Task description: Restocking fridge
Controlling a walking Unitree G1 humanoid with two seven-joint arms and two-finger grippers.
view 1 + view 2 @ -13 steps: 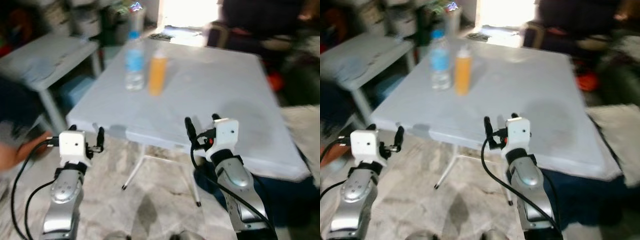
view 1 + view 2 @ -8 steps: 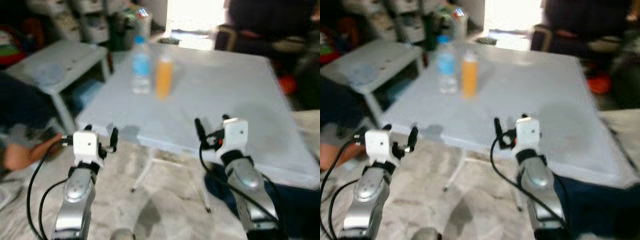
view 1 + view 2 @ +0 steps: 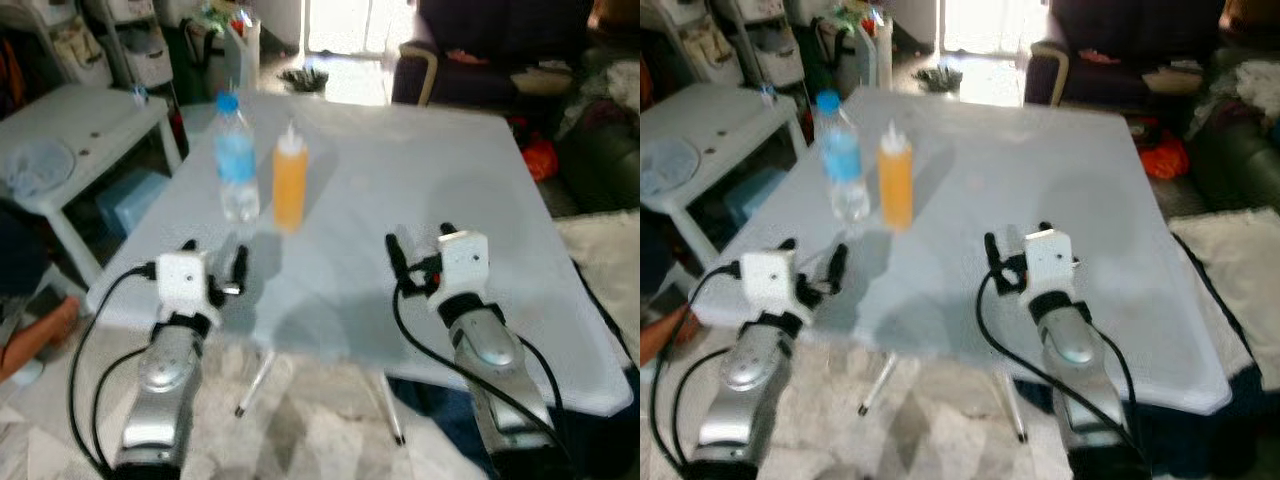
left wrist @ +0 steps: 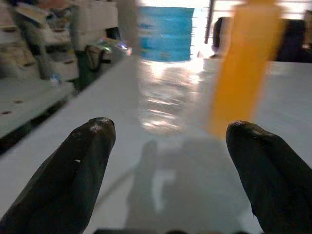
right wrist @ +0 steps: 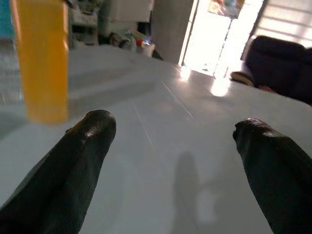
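on the far left part of the pale table stand two things for the fridge, upright and just beside each other: a clear water bottle with a blue cap and label, and to its right an orange squeeze bottle with a pointed nozzle. the water bottle looks thin-walled and smooth, likely heavy if full and apt to dent or slip, so a hold around its middle near the label seems best; the orange one looks like soft plastic that would give under a hard squeeze, so take it low on the body. the left gripper is raised over the near left edge, fingers spread wide and empty, aimed at the water bottle. the right gripper hovers over the near middle of the table, equally wide and empty.
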